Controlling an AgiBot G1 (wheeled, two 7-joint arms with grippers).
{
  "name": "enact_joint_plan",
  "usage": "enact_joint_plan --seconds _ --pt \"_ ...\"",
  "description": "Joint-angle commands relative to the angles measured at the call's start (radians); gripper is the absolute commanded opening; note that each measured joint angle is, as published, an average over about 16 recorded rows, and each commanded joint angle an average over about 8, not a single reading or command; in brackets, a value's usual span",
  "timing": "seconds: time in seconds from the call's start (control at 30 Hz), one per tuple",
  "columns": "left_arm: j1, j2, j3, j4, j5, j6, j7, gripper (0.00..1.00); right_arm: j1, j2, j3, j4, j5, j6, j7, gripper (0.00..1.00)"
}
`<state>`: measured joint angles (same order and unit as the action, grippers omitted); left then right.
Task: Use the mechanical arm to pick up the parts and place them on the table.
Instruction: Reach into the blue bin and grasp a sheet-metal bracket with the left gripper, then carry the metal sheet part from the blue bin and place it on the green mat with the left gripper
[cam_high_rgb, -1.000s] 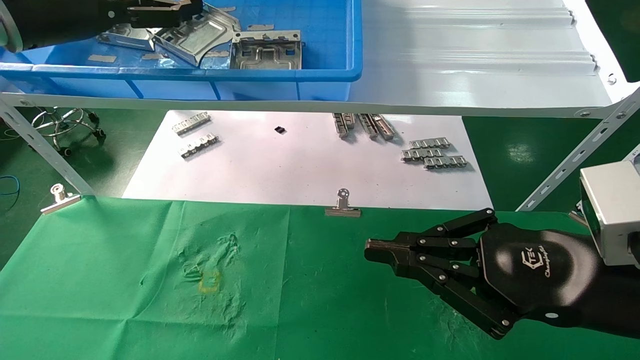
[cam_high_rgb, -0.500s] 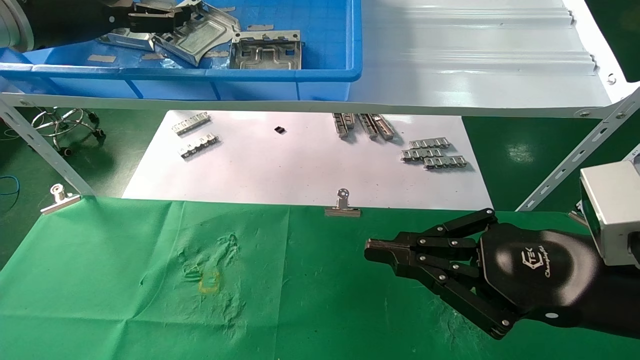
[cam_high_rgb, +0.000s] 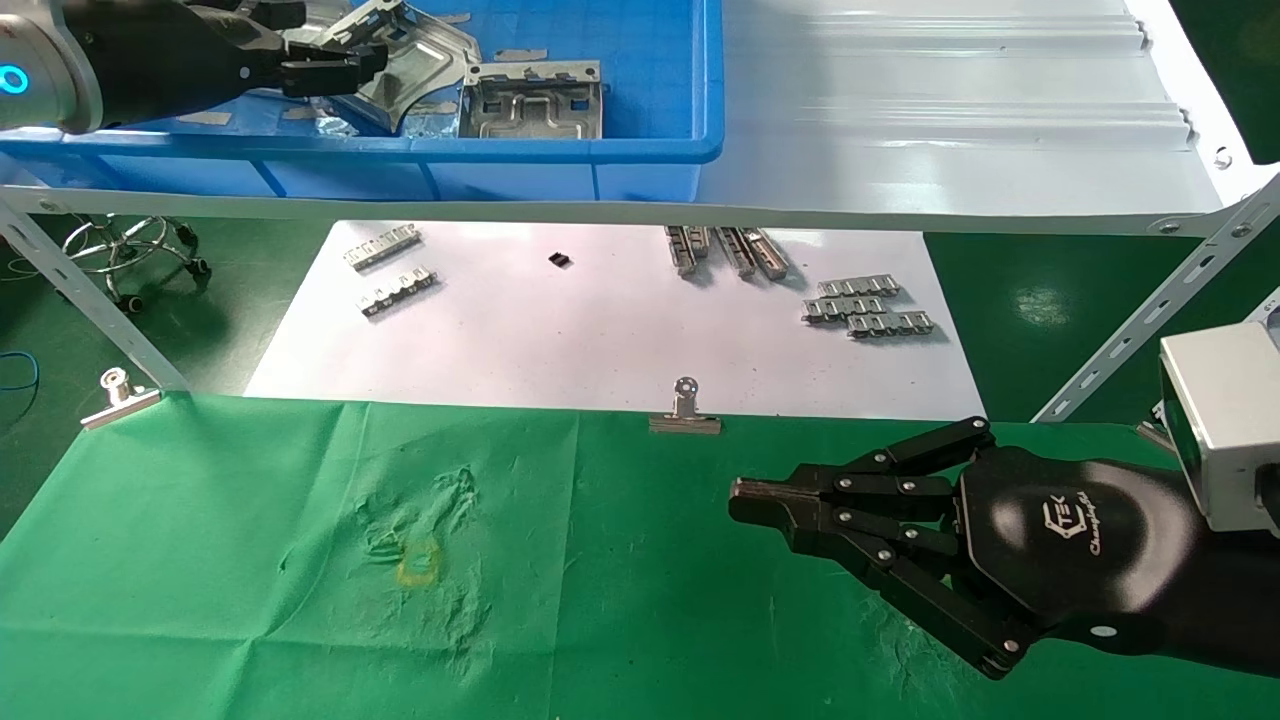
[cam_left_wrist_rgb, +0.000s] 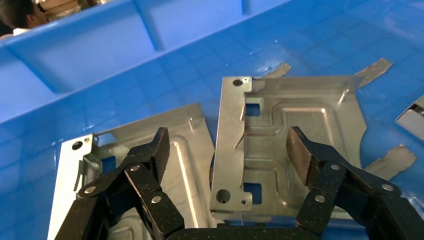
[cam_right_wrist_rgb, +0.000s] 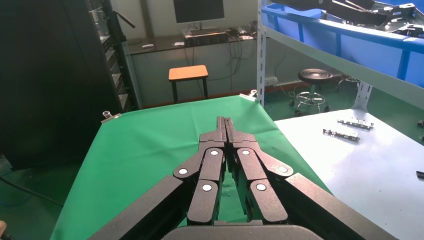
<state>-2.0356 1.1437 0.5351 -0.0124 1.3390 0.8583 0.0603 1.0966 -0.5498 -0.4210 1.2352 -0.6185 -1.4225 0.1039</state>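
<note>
My left gripper (cam_high_rgb: 330, 45) is inside the blue bin (cam_high_rgb: 560, 150) on the shelf, open. In the left wrist view its fingers (cam_left_wrist_rgb: 162, 147) stand spread on either side of a silver stamped part (cam_left_wrist_rgb: 295, 125), without touching it. That part lies partly over a second part (cam_left_wrist_rgb: 185, 145). In the head view the tilted part (cam_high_rgb: 420, 55) sits at the gripper, and another part (cam_high_rgb: 533, 100) lies flat to its right. My right gripper (cam_high_rgb: 745, 497) is shut and empty, parked high over the green-cloth table (cam_high_rgb: 250, 560); it also shows in the right wrist view (cam_right_wrist_rgb: 225, 121).
A white ribbed shelf (cam_high_rgb: 950, 120) carries the bin. Below it a white paper sheet (cam_high_rgb: 580, 340) holds small chain-like strips (cam_high_rgb: 865, 305). Binder clips (cam_high_rgb: 686, 410) pin the cloth's far edge. A faint yellow mark (cam_high_rgb: 418, 562) is on the wrinkled cloth.
My left gripper has shifted a little within the bin towards me and its fingers now show spread around the tilted part. The right arm has not moved.
</note>
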Motion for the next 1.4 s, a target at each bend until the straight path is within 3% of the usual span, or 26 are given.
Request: enact_joint_plan --seconds 0.03,1.03,1.4 --pt "0.002 0.003 0.0 0.004 0.0 -0.007 0.003 0.0 0.0 0.0 0.0 0.0 0.0 0.0 0.0 0.0" --pt "0.001 -0.002 -0.009 0.008 -0.012 -0.015 0.011 0.0 0.0 0.0 0.0 0.0 0.0 0.0 0.0 0.0" --pt "-0.026 -0.034 -0.039 -0.015 -0.056 0.074 0.024 0.0 0.0 0.0 0.0 0.0 0.0 0.0 0.0 0.0"
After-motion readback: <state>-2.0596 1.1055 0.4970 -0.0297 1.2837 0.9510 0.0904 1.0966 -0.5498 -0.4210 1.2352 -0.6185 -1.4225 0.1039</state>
